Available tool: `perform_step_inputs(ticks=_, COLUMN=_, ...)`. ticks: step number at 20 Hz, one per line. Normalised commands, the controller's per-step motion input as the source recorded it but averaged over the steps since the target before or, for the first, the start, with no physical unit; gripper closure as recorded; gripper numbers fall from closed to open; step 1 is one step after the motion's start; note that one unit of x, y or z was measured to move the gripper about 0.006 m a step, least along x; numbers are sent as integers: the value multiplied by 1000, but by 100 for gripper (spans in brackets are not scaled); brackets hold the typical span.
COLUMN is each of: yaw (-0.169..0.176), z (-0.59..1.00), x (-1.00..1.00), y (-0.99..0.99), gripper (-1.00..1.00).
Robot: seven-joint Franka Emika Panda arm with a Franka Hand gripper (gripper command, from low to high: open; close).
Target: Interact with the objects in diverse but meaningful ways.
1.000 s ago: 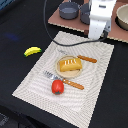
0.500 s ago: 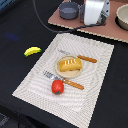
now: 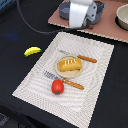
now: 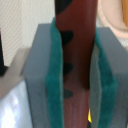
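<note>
In the wrist view my gripper (image 4: 76, 85) is shut on the brown sausage stick (image 4: 75, 25), which stands between the green pads (image 4: 54, 75). In the exterior view the white gripper (image 3: 81, 17) hangs at the far edge of the striped placemat (image 3: 35, 85), and the stick is hidden there. The golden bread loaf (image 3: 70, 64) lies on a small plate (image 3: 61, 71) in the middle of the mat. The red tomato (image 3: 58, 86) sits nearer the front. The yellow banana (image 3: 32, 50) lies off the mat on the exterior view's left.
A brown-handled knife (image 3: 86, 59) and fork (image 3: 70, 83) lie beside the plate. A grey pot (image 3: 64, 8) stands behind the gripper and another pot (image 3: 122, 17) on the brown board (image 3: 107, 30) at the back right. A black cable (image 3: 30, 25) runs to the arm.
The arm has moved towards the exterior view's left along the back of the mat. The foods on the mat have not moved.
</note>
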Motion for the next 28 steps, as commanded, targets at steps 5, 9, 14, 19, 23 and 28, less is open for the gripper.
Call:
perform_step_inputs(ticks=5, yaw=30, z=-450, x=-1000, y=-299, gripper=100)
perform_step_inputs(ticks=9, yaw=22, z=-457, x=-996, y=-301, gripper=100)
perform_step_inputs(ticks=14, yaw=15, z=-441, x=-941, y=-251, gripper=100)
perform_step_inputs(ticks=19, yaw=37, z=-333, x=-916, y=-81, gripper=100)
perform_step_inputs(ticks=23, yaw=60, z=-276, x=-829, y=-1, gripper=100)
perform_step_inputs(ticks=28, yaw=51, z=-272, x=-749, y=0, gripper=100)
